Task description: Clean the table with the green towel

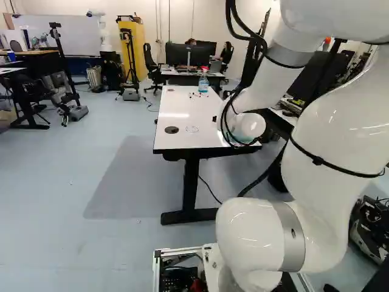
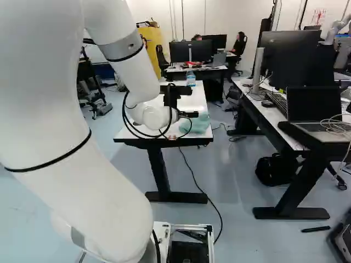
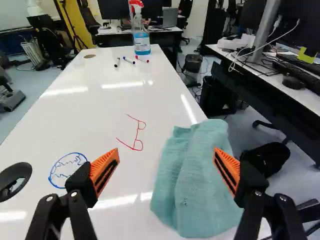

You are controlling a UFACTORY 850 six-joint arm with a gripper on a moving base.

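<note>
In the right base view my gripper (image 2: 185, 113) hangs over the near end of the white table (image 2: 126, 135), close to the green towel (image 2: 196, 125). The wrist view shows the gripper (image 3: 165, 167) open, its orange-padded fingers wide apart with nothing gripped. The crumpled towel (image 3: 197, 185) lies by the table's side edge, under and ahead of the gap, toward one finger. Near the other finger is a blue scribbled circle (image 3: 67, 169). Red marker lines (image 3: 136, 135) run across the tabletop between circle and towel, farther ahead.
A spray bottle (image 3: 141, 37) and several markers (image 3: 128, 60) are at the table's far end. A round grommet (image 3: 15, 180) sits beside the gripper. Another desk (image 2: 274, 118) with monitors and a laptop runs along the right. A black bag (image 2: 277, 170) is beneath it.
</note>
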